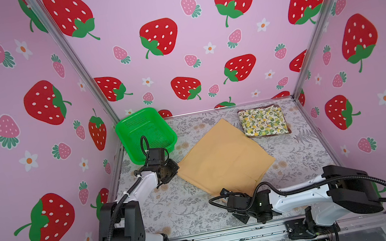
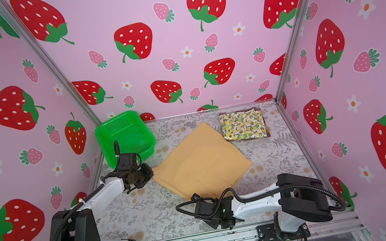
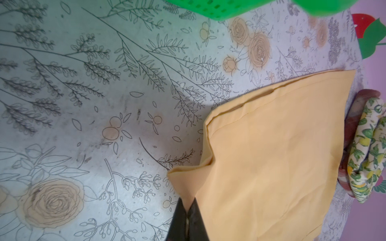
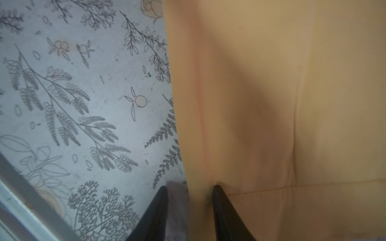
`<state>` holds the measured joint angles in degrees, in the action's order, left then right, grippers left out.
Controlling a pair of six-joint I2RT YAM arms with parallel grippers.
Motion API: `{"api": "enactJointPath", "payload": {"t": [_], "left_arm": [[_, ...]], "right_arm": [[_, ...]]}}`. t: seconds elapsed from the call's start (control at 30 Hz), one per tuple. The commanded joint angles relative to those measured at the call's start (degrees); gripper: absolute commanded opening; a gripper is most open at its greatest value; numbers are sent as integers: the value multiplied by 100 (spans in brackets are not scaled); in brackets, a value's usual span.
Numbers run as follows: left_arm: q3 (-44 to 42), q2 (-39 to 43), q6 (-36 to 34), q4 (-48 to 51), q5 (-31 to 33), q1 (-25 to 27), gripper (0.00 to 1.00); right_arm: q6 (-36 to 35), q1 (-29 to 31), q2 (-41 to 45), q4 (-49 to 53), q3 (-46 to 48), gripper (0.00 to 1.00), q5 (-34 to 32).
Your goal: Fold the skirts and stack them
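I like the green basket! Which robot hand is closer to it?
Left. The left gripper is in front of the green basket, shut on a corner of the yellow skirt. The right gripper is farther, at its near edge.

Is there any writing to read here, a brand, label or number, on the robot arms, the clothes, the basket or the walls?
None: no word, number or brand can be read in any view.
The walls carry only strawberries and flowers; the table cover only drawn plants.
The mustard skirt, lemon-print skirt, green basket, left arm and right arm show no label.
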<state>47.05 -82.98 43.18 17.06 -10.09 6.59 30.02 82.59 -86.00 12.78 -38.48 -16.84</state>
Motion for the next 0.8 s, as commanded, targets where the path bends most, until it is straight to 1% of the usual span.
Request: {"api": "enactJointPath", "payload": {"t": [0.0,0.43,0.47,0.53,0.57,0.67,0.77], "left_arm": [[259,-32,-68,127,76,-26,0],[349,28,-134,262,133,-165,0],[350,27,-137,263,132,-166,0],[367,19,-141,254,136,-171,0],[366,11,-140,245,130,-182,0],[375,5,-148,236,104,-202,0],[440,19,-185,296,70,-220,0]], "right_arm": [[230,56,-14,349,184,39,111],[411,82,-110,376,224,38,175],[424,81,-110,383,225,36,181],[447,91,-119,375,244,27,211],[452,95,-135,375,240,26,207],[442,91,-198,391,205,14,193],[424,92,-246,373,183,8,203]]}}
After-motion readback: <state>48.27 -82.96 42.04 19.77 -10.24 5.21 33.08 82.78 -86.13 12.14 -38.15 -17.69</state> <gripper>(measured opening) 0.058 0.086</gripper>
